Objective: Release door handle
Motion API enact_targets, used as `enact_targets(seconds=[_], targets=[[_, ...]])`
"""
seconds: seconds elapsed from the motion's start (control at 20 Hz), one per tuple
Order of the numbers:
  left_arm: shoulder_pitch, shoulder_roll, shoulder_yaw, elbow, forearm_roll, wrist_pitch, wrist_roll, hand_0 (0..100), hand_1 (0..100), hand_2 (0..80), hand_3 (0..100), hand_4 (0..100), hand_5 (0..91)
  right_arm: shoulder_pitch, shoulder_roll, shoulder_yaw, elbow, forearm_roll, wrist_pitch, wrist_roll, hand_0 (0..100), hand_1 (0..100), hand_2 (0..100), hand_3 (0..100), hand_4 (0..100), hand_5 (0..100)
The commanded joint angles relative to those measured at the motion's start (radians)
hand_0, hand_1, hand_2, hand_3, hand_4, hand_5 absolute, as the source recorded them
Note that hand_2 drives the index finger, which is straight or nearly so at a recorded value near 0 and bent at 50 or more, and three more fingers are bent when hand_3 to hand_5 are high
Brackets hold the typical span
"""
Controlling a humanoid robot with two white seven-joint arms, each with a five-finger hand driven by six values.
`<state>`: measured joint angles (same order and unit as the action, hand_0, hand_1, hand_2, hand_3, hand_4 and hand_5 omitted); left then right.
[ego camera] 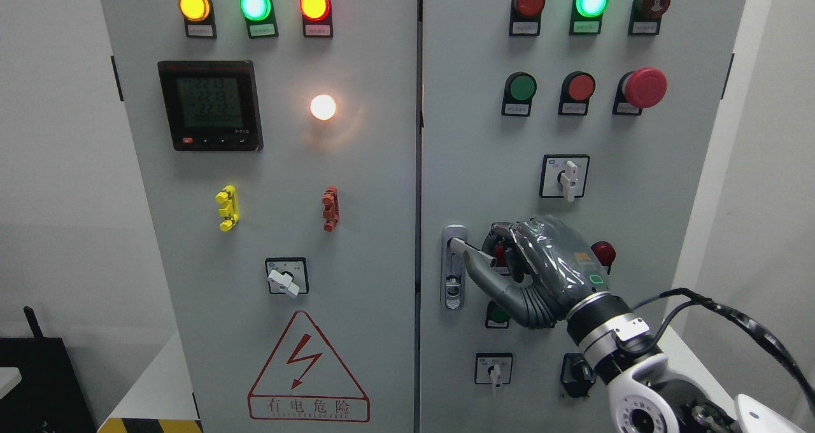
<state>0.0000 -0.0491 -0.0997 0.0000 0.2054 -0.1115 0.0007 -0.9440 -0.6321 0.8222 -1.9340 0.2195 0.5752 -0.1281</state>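
Head view: right hand (541,264) thumb at the door handle's lever, fingers curled beside it; a hooked finger could drag the door.

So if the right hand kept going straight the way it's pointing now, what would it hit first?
The right hand points left and toward the cabinet, with its thumb reaching at the door handle. Going straight on, it would likely meet that handle's lever first, then the right door. Whether the fingers already touch the lever is unclear.
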Motion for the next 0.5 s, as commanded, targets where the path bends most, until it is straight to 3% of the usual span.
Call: enact_targets(seconds=[0.0,0.45], targets=[[0.031,0.000,0.000,-0.031,0.000,0.000,0.001,12,39,0.0,0,0,0.0,-0.001,-0.003,-0.003,0.000,0.000,0.002,-0.001,53,10,63,100,100,100],[0.031,0.000,0.000,-0.031,0.000,0.000,0.001,12,39,0.0,0,0,0.0,-0.001,-0.008,-0.003,-0.002,0.000,0.000,-0.001,53,10,65,100,100,100]])
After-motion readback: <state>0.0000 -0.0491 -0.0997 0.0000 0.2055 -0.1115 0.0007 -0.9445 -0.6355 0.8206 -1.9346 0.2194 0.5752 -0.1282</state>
